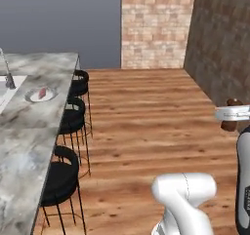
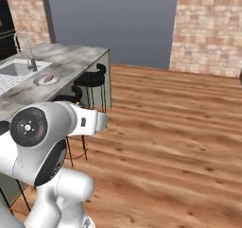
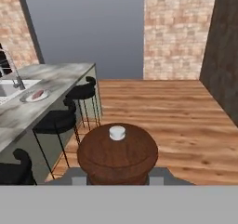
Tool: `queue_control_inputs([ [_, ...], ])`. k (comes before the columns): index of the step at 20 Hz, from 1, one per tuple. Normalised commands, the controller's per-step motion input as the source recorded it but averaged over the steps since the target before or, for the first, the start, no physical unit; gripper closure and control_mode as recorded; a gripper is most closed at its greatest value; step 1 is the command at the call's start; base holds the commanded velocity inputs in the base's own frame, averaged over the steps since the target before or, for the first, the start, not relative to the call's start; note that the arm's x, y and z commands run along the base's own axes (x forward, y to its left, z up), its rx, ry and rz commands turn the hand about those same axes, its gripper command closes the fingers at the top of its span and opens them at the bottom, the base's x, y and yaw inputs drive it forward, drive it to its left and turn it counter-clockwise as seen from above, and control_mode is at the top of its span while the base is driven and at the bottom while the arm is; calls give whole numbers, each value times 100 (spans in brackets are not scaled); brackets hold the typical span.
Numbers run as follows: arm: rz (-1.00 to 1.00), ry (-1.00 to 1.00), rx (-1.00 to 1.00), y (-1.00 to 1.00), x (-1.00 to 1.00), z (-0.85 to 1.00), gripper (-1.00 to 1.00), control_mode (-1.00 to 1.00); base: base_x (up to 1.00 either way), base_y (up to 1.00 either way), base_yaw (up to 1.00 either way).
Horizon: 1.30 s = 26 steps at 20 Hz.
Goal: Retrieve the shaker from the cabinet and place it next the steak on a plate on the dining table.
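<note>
Your gripper [image 1: 233, 113] is clamped on the shaker [image 3: 117, 153], which stands upright between the jaws with its knob top facing the hand camera, out over the wooden floor [image 1: 146, 127] and well apart from the dining table [image 1: 29, 127]. From there the plate [image 1: 40, 94] with the steak [image 1: 42, 91] lies ahead and to your left, near the table's far end, between the stool-side edge and the sink [image 2: 16, 69]. Judging by this, you must carry the shaker left across the stools [image 1: 73, 114] before lowering it beside the steak.

black stools [image 1: 72, 117] lining up along the left, wood floor [image 1: 146, 127] spreading across, brick wall [image 1: 157, 27] standing far, steel tap [image 2: 29, 52] rising far left
</note>
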Motion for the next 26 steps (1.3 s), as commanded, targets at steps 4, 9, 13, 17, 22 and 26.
queue_control_inputs([
  [4,0,0,0,0,0,0,100,100,100,-53,53],
  [9,0,0,0,0,0,0,100,100,94,-33,53],
  [13,0,0,0,0,0,0,100,100,94,-40,52],
  [17,0,0,0,0,0,0,100,100,94,-52,52],
  [22,0,0,0,0,0,0,100,100,92,-45,52],
  [26,0,0,0,0,0,0,100,100,92,-32,52],
])
